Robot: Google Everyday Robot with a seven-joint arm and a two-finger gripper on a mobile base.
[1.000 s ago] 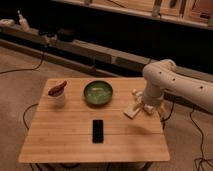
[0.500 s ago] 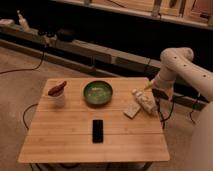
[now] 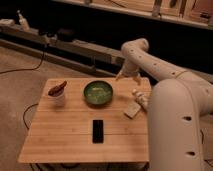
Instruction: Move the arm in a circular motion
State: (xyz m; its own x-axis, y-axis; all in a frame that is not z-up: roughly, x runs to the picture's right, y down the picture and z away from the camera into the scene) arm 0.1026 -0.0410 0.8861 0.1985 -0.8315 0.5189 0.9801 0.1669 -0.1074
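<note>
Arm (image 3: 150, 65) sweeps above the counter's (image 3: 70, 135) far edge; keep your arc high, clear of the green bowl (image 3: 98, 93). Tool (image 3: 128, 76) state: open.

The arm (image 3: 165, 95) holds its pincer (image 3: 128, 76) above the wooden table's (image 3: 65, 140) far edge, beyond the green bowl (image 3: 97, 93)

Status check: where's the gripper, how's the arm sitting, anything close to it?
Gripper above the table's far right edge. Arm bent, filling the right foreground. Green bowl nearest the gripper, apart from it; phone and cup well away.
</note>
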